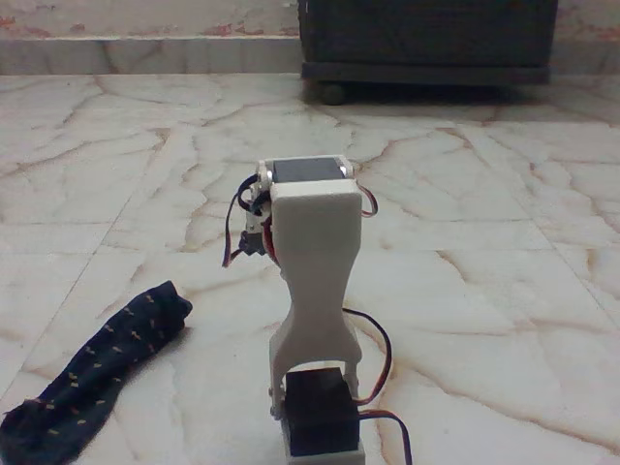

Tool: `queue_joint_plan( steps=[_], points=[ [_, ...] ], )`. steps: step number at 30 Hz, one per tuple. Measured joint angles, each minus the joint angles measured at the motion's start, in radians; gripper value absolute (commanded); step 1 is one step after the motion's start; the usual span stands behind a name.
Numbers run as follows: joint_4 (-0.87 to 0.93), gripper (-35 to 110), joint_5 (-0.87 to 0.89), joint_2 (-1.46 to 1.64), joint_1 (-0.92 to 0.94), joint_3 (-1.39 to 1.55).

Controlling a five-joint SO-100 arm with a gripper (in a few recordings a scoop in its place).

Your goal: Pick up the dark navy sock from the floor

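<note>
The dark navy sock [97, 386] with small orange-tan flecks lies stretched out on the floor [465, 291] at the lower left of the fixed view, running from the bottom-left corner up towards the middle. The white arm [312, 291] with black servos stands upright in the centre, seen from behind, to the right of the sock. Only a small part of the gripper [254, 231] peeks out at the left of the arm's top joint, well above the sock and apart from it. Its fingers are hidden behind the arm.
A dark cabinet [426, 39] on low feet stands at the back right against the wall. Red and black cables [380, 358] loop out to the right of the arm's base. Veined marble floor stretches to the right and behind the arm.
</note>
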Motion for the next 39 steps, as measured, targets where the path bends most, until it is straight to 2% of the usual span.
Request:
queue_joint_plan(
  steps=[2, 6, 14, 27, 35, 39],
  points=[
    [0.066, 7, 0.095, -0.071, -0.025, -0.087],
    [0.112, 7, 0.167, -0.245, -0.101, -0.235],
    [-0.026, 9, 0.287, -0.569, -0.209, -0.48],
    [-0.025, 11, 0.377, -0.902, -0.393, -0.819],
    [-0.015, 11, 0.414, -1.104, -0.423, -1.039],
    [-0.074, 10, 0.42, -1.218, -0.436, -1.146]
  ],
)
